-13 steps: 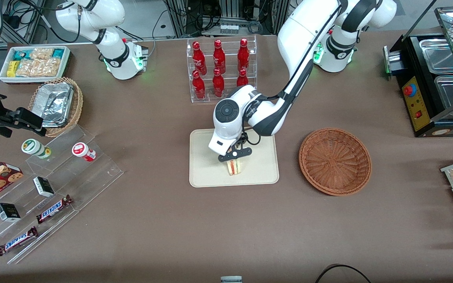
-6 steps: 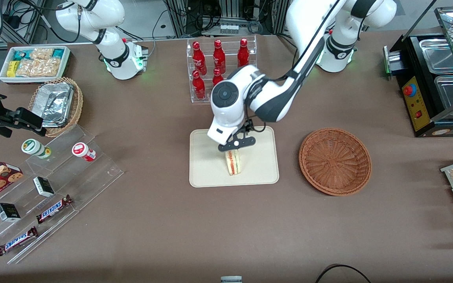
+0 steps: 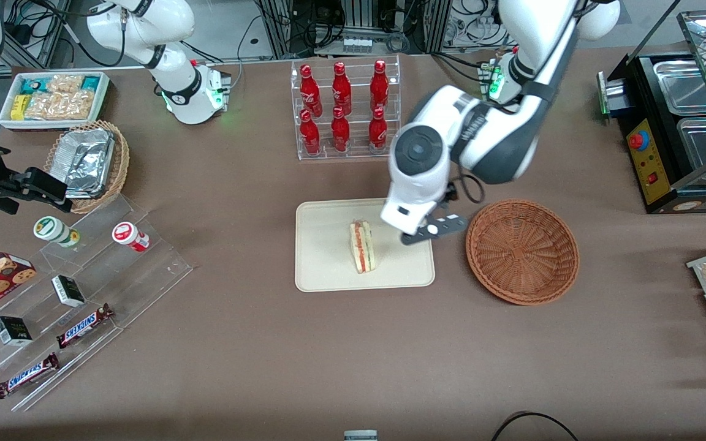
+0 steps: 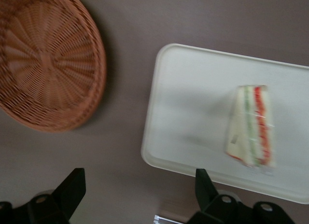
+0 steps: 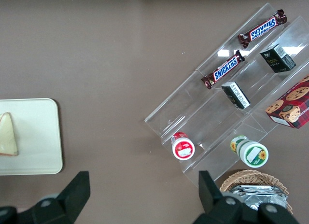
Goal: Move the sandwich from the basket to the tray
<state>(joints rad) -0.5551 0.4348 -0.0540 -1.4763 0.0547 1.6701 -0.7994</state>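
The sandwich (image 3: 361, 246) (image 4: 252, 127) stands on its edge in the middle of the cream tray (image 3: 322, 269) (image 4: 188, 89), its red and green filling showing. It also shows at the rim of the right wrist view as a pale wedge, the sandwich (image 5: 7, 135) on the tray (image 5: 38, 137). The brown woven basket (image 3: 522, 250) (image 4: 46, 64) sits beside the tray with nothing in it. My left gripper (image 3: 434, 229) (image 4: 139, 185) hangs open and holds nothing, raised over the tray's edge that faces the basket.
A clear rack of red bottles (image 3: 344, 107) stands farther from the front camera than the tray. Toward the parked arm's end lie clear stepped shelves (image 3: 83, 294) with snack bars and cups, and a foil-filled wicker basket (image 3: 86, 162). A black food warmer (image 3: 671, 122) stands toward the working arm's end.
My gripper let go of the sandwich, rose, and swung sideways off it toward the basket. The sandwich stays standing on the tray.
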